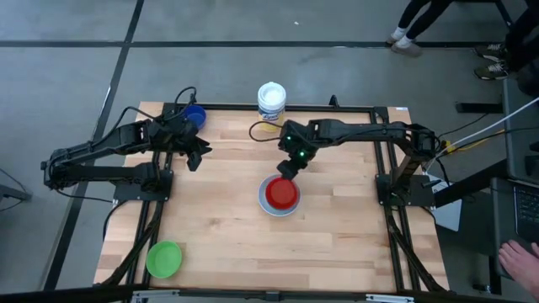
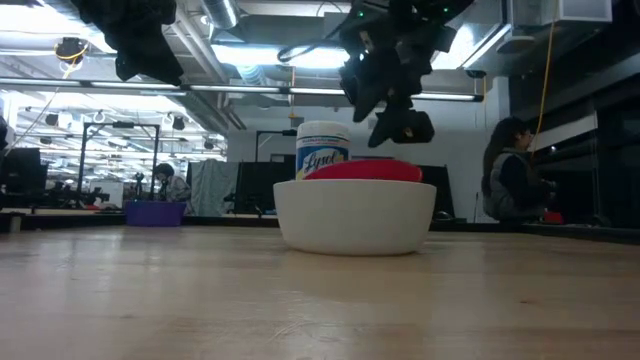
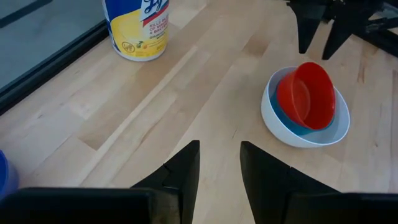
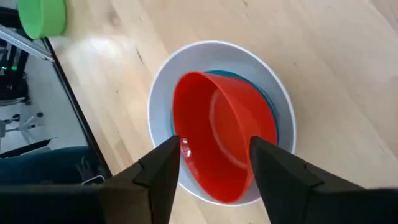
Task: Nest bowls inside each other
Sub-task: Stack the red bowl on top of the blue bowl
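My right hand hangs open and empty just above the red bowl, which lies tilted on the light blue bowl inside the white bowl, mid-surface. I judge it could stay cocked, so later bowls ride high. My left hand, slightly apart, empty, waits near the dark blue bowl.
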{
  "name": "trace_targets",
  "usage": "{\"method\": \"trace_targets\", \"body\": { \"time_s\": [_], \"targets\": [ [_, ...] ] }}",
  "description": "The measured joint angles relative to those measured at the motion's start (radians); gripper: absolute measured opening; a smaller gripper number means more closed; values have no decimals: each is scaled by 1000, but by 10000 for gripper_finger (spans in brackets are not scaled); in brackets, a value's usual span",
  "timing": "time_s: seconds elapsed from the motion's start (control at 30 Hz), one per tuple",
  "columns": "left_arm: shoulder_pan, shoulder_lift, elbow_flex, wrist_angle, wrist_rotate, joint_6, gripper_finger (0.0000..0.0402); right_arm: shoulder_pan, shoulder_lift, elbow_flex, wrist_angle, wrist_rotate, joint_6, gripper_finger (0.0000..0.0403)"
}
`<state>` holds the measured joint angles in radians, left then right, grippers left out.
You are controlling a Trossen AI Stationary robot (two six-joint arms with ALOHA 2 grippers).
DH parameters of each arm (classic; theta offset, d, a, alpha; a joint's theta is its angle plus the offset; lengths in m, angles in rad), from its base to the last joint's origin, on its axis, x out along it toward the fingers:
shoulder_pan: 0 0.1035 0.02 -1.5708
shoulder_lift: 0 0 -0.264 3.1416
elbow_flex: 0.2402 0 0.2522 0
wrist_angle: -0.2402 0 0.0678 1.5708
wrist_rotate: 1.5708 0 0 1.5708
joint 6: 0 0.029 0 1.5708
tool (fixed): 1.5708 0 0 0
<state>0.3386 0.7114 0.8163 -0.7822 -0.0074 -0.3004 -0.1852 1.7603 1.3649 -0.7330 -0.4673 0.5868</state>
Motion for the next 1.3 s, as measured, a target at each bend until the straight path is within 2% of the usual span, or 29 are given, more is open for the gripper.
{"method": "trace_targets", "body": {
  "time_s": [0.13, 0.27, 0.37, 0.5, 0.53, 0.63, 0.83, 0.93, 1.17, 1.3],
  "targets": [
    [0, 0, 0, 0, 0, 0, 112, 1, 0, 4, -7, 32, 4, 196],
    [0, 0, 0, 0, 0, 0, 112, 1, 10, 4, -11, 38, 4, 164],
    [0, 0, 0, 0, 0, 0, 112, 2, 30, 4, -23, 53, 3, 121],
    [0, 0, 0, 0, 0, -1, 112, 2, 62, 3, -31, 78, -5, 27],
    [0, 0, 0, 0, 0, -1, 112, 2, 67, 3, -28, 78, -15, 14],
    [0, 0, 0, 0, 0, -1, 112, 2, 80, 3, -22, 50, -13, 8],
    [0, 0, 0, 0, 1, 0, 112, 22, 84, 3, 11, -77, -12, 3],
    [0, 0, 0, 0, 2, 0, 112, 23, 83, 3, 28, -77, 4, 3],
    [0, 0, 0, -1, 7, 0, 112, -17, 84, 3, 10, 3, -9, 5],
    [0, 0, 0, -1, 8, 6, 112, -21, 96, 2, -63, -49, -51, 3]
  ]
}}
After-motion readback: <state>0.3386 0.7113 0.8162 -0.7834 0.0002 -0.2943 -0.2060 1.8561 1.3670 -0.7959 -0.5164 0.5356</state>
